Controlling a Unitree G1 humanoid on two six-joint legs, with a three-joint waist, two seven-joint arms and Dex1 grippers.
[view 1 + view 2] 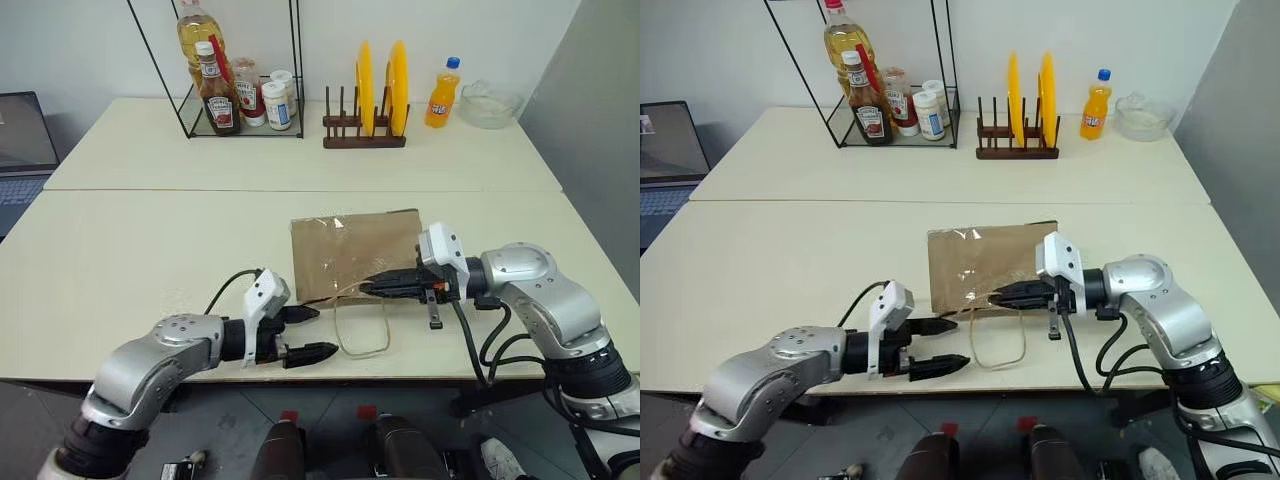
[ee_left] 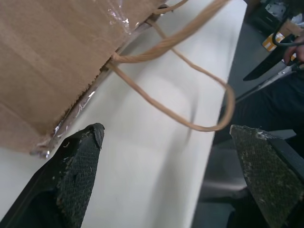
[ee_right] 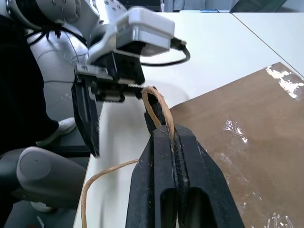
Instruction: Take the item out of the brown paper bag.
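Observation:
The brown paper bag (image 1: 355, 250) lies flat in the middle of the near table, its mouth toward me. My right gripper (image 1: 368, 287) is shut on one tan cord handle (image 3: 156, 102) and holds it raised just above the bag's mouth. The other handle loop (image 1: 364, 354) lies on the table by the front edge. My left gripper (image 1: 322, 332) stands open just left of that loop, its fingers level and pointing right, toward the loop, with nothing between them. The item is hidden.
On the far table stand a wire rack (image 1: 240, 125) with a ketchup bottle (image 1: 217, 95) and jars, a wooden rack with two yellow plates (image 1: 380, 90), an orange soda bottle (image 1: 442, 95) and a glass bowl (image 1: 488, 105). A laptop (image 1: 22, 140) sits far left.

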